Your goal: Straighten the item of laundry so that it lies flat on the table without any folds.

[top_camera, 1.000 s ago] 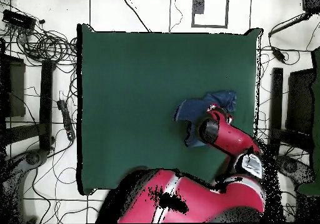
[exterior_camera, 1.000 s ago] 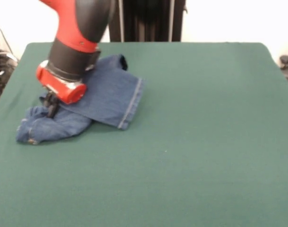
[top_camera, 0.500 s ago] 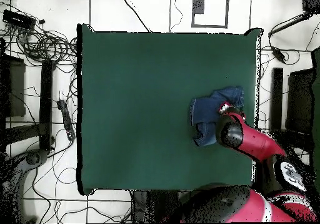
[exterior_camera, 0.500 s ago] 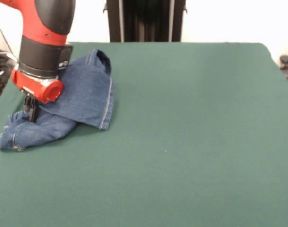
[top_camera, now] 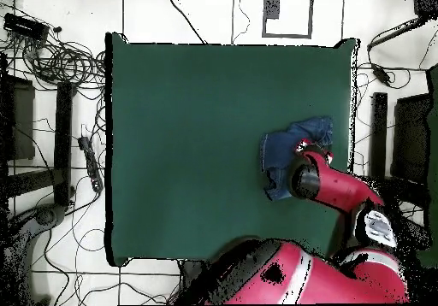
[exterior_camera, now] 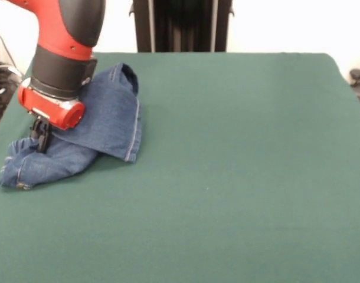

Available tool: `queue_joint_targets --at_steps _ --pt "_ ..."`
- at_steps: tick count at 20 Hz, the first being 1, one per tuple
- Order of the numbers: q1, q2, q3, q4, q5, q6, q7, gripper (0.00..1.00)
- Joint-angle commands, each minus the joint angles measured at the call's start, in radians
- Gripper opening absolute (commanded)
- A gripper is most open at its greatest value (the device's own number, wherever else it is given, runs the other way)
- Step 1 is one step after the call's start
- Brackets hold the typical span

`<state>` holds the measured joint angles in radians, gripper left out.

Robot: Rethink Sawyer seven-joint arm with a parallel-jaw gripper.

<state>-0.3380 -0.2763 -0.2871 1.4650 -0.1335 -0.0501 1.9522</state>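
Observation:
The item of laundry (exterior_camera: 109, 115), blue denim jeans, lies crumpled near the left edge of the green table (exterior_camera: 245, 153). One hemmed leg is folded over the heap, and a bunched part trails to the front left. My gripper (exterior_camera: 41, 137) points down at the left side of the heap, shut on a pinch of denim. In the overhead view the jeans (top_camera: 279, 147) sit near the table's (top_camera: 188, 132) right edge. There the red and black arm (top_camera: 329, 191) covers their lower right part and hides the gripper.
The table's left edge (exterior_camera: 4, 127) runs close beside the jeans in the front view. Cables and stands (top_camera: 51, 59) lie on the floor around the table in the overhead view.
The gripper dragged the jeans left toward the table edge in the front view, and the heap bunched up more. In the last half second the cloth stayed put while the arm leaned over it.

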Motion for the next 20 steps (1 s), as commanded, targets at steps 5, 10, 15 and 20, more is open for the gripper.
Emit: queue_joint_targets --at_steps 5,10,15,20 --pt "0.342 0.145 -0.228 -0.032 0.218 0.317 0.254 0.00" --pt "0.404 0.115 -0.270 -0.020 0.264 0.371 0.251 0.00" --pt "0.542 0.097 -0.441 -0.039 0.273 0.509 0.252 0.00" --pt "0.648 0.120 -0.642 -0.114 0.252 0.767 0.244 0.00"
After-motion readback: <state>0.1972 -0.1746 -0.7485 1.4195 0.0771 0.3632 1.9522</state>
